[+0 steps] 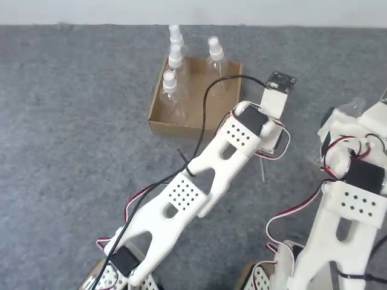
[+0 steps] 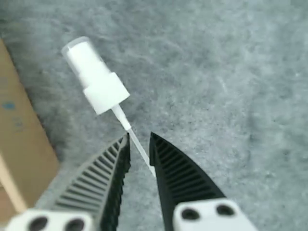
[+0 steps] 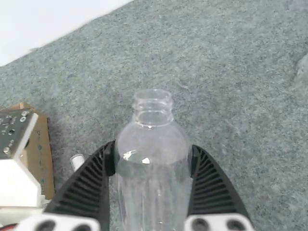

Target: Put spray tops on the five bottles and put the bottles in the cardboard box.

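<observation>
My left gripper (image 2: pixel 139 138) is nearly shut just over the thin dip tube of a white spray top (image 2: pixel 98 82), whose head sticks out beyond the fingertips on the grey carpet. In the high view this gripper (image 1: pixel 269 148) hangs just right of the cardboard box (image 1: pixel 158 124), with the tube (image 1: pixel 263 173) poking out below it. My right gripper (image 3: pixel 153 152) is shut on a clear bottle (image 3: pixel 153 144) with a bare, uncapped neck. That bottle (image 1: pixel 354 109) is at the right edge of the high view. Several bottles with spray tops (image 1: pixel 170 84) stand in the box.
Grey carpet covers the table. The left arm's camera board (image 3: pixel 14 144) and a corner of the box (image 3: pixel 42 154) lie beside the held bottle in the right wrist view. A box wall (image 2: pixel 19 144) is close to the left gripper.
</observation>
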Robot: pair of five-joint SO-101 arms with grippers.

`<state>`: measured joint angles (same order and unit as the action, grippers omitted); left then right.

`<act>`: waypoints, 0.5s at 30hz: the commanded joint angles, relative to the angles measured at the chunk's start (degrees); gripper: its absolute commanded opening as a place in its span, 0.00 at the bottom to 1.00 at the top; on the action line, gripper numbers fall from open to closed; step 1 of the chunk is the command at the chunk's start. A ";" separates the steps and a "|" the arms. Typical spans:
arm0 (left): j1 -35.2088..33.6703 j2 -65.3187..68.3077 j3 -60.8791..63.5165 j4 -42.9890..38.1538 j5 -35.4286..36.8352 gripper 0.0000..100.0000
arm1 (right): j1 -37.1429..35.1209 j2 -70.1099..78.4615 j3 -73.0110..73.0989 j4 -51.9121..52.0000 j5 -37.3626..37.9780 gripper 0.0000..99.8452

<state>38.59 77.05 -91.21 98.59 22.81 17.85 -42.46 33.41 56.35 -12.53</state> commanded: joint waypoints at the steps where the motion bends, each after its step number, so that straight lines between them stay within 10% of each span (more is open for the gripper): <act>1: -0.53 -1.32 -2.77 2.11 1.14 0.08 | -0.75 -2.59 -0.79 -1.19 -0.18 0.04; 15: -7.56 -0.62 2.51 -8.62 9.32 0.25 | -0.75 -2.59 -0.79 -1.19 -0.18 0.04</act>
<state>33.14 77.32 -90.77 95.08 29.85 17.85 -42.46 33.41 56.35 -12.53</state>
